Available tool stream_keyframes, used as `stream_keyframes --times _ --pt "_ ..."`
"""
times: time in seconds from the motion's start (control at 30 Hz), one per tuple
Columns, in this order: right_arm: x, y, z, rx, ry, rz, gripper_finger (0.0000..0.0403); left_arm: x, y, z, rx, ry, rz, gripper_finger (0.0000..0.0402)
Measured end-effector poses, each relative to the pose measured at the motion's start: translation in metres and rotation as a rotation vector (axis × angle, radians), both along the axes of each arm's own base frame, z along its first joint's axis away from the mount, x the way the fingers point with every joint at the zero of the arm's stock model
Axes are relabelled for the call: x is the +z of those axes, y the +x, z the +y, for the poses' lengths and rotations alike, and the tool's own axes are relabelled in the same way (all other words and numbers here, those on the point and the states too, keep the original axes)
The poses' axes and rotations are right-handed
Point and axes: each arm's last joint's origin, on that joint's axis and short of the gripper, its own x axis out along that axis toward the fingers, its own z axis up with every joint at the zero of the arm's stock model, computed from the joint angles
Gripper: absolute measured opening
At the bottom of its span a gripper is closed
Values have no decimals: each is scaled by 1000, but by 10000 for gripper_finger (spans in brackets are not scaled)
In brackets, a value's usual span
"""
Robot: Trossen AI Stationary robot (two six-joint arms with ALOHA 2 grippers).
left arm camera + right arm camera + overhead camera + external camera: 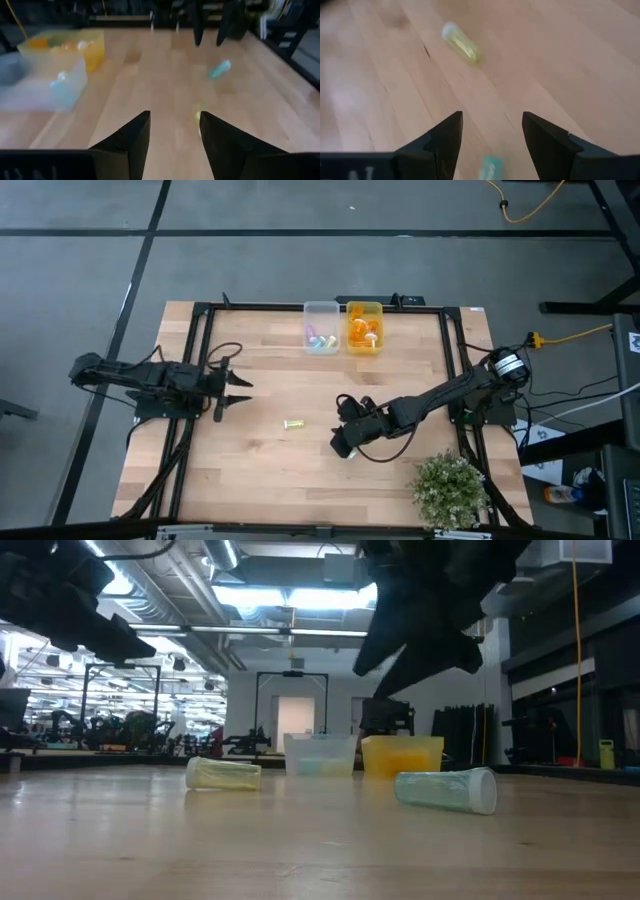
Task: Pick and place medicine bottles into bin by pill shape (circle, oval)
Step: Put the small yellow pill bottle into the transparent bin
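A: What is your right gripper (490, 137) doing?

B: Its two dark fingers stand apart with nothing between them. You have it hanging above the table's middle, tilted down at the wood. A teal medicine bottle (447, 789) lies on its side right below the fingertips; its end shows in the gap in the right wrist view, apart from both fingers.

A: And the yellow-green medicine bottle (293, 423)?

B: It lies on its side on the bare boards, beyond the right gripper, between your two arms. Neither gripper touches it.

A: Your left gripper (172, 127)?

B: It waits at the table's left edge, fingers spread apart and empty, pointing across the table toward the yellow-green bottle.

A: Where are the bins?

B: At the far edge, side by side and touching. The clear bin (320, 328) holds pastel bottles, pink and teal among them. The orange bin (364, 327) to its right holds orange bottles; how many you cannot tell.
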Motion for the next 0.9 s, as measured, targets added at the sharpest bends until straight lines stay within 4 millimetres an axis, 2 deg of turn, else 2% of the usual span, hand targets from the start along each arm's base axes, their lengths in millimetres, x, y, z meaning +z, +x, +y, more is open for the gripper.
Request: stream_keyframes --times 0.23,0.43,0.53,0.73,0.9 --pt "7 10 -2 -21 -16 -121 209 -11 -6 0 -29 -11 -105 165" --pt "10 27 -5 17 -21 -252 209 -8 -4 -1 -58 20 -219 165" --pt "3 39 -7 61 -31 -304 209 -12 0 -2 -87 11 -312 165" --pt "-20 57 -11 102 -64 -281 209 -12 0 -2 -83 46 -316 165" --pt "-30 81 -7 259 -135 -251 209 -12 0 -2 -97 87 -316 165"
